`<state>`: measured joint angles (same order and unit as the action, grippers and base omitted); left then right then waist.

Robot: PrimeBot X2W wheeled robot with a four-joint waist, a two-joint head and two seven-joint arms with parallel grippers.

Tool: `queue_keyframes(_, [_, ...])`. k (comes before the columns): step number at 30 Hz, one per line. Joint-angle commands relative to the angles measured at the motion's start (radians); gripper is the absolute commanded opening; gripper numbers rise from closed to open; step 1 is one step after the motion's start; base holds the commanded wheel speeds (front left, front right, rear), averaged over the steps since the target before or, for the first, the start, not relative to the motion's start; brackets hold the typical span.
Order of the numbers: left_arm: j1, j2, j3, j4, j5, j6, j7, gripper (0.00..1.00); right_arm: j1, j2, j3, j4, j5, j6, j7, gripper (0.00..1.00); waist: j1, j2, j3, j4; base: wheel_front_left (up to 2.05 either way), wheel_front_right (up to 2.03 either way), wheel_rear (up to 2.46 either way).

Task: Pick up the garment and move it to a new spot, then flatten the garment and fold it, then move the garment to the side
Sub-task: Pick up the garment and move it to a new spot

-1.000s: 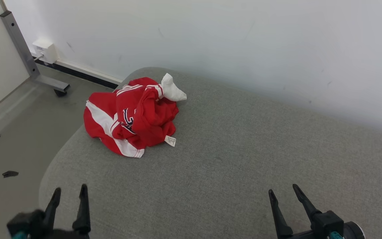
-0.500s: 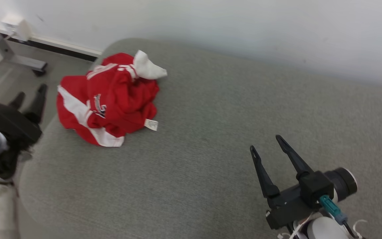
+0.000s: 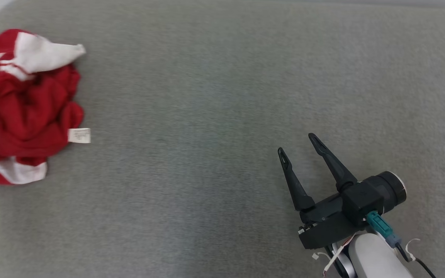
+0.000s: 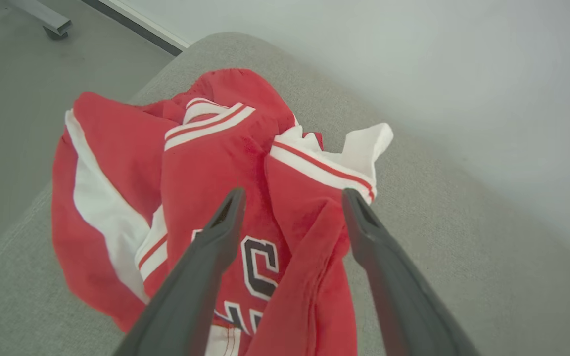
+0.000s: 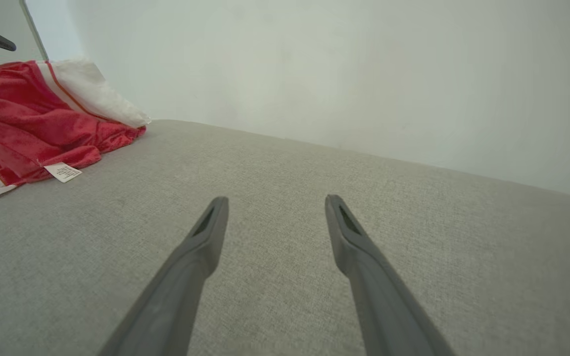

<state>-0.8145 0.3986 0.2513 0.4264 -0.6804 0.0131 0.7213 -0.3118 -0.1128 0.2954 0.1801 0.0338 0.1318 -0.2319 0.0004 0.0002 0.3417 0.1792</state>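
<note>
at the far left of the head view, the red and white jersey (image 3: pixel 25 108) is lying in a crumpled heap on the grey upholstered cushion (image 3: pixel 214 96), close to the cushion's rounded left edge. a white sleeve end (image 3: pixel 41 54) is sticking out at the top of the heap, and a small white care label (image 3: pixel 78 135) is poking out onto the cushion at its right side. i am holding my left gripper (image 4: pixel 293 193) over that heap with the fingers spread wide and empty. in my left wrist view they are framing a striped cuff and some dark lettering on the red cloth, and i cannot tell whether the tips are touching it. well to the right, my right gripper (image 3: pixel 296 142) is hovering low over the cushion. it is also spread wide and gripping nothing, with its fingers pointing up and slightly left in the head view, well apart from the jersey. a plain white wall (image 5: pixel 339 74) is rising behind the cushion.
</note>
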Motion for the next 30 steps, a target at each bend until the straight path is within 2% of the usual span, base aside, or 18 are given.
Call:
queue_keyframes(1, [0.019,0.016,-0.003,-0.009,0.014,0.007,0.01,1.0,-0.015,0.005,0.001,0.003,0.0,-0.002,-0.009,1.0,-0.0004,-0.0002,0.125,-0.134,0.0,0.0,0.0])
queue_keyframes(5, [0.067,0.08,-0.041,-0.028,0.102,0.037,0.022,1.0,-0.021,0.01,0.009,0.018,0.006,-0.002,-0.017,1.0,-0.0004,-0.0002,0.12,-0.152,0.0,0.0,0.0])
queue_keyframes(10, [0.125,0.104,-0.069,-0.022,0.15,0.062,0.044,1.0,-0.012,0.016,0.011,0.036,0.013,-0.002,-0.023,1.0,-0.0004,-0.0002,0.091,-0.161,0.0,0.0,0.0])
queue_keyframes(11, [0.133,0.109,-0.07,-0.017,0.155,0.067,0.05,0.97,-0.007,0.017,0.011,0.04,0.015,-0.002,-0.024,1.0,-0.0004,-0.0002,0.083,-0.161,0.0,0.0,0.0])
queue_keyframes(12, [0.142,0.112,-0.076,-0.012,0.161,0.069,0.057,0.43,-0.004,0.018,0.012,0.044,0.016,-0.002,-0.025,1.0,-0.0004,-0.0002,0.072,-0.162,0.0,0.0,0.0])
queue_keyframes(13, [0.15,0.119,-0.08,-0.012,0.17,0.073,0.058,0.0,-0.001,0.019,0.012,0.047,0.018,-0.002,-0.026,1.0,-0.0004,-0.0002,0.062,-0.162,0.0,0.0,0.0])
queue_keyframes(17, [0.177,0.123,-0.085,-0.026,0.175,0.08,0.063,0.0,0.015,0.023,0.009,0.061,0.026,-0.002,-0.029,1.0,-0.0004,-0.0002,0.008,-0.157,0.0,0.0,0.0])
queue_keyframes(22, [0.157,0.126,-0.088,-0.077,0.154,0.041,0.021,0.0,0.06,0.031,-0.007,0.086,0.038,-0.002,-0.032,1.0,-0.0004,-0.0002,-0.106,-0.138,0.0,0.0,0.0])
queue_keyframes(27, [0.113,0.127,-0.117,-0.117,0.162,0.015,0.023,0.0,0.096,0.038,-0.015,0.095,0.049,-0.002,-0.033,1.0,-0.0004,-0.0002,-0.186,-0.131,0.0,0.0,0.0])
queue_keyframes(30, [0.062,0.109,-0.143,-0.143,0.148,-0.009,0.022,0.0,0.122,0.045,-0.022,0.101,0.059,-0.002,-0.033,1.0,-0.0004,-0.0002,-0.241,-0.131,0.0,0.0,0.0])
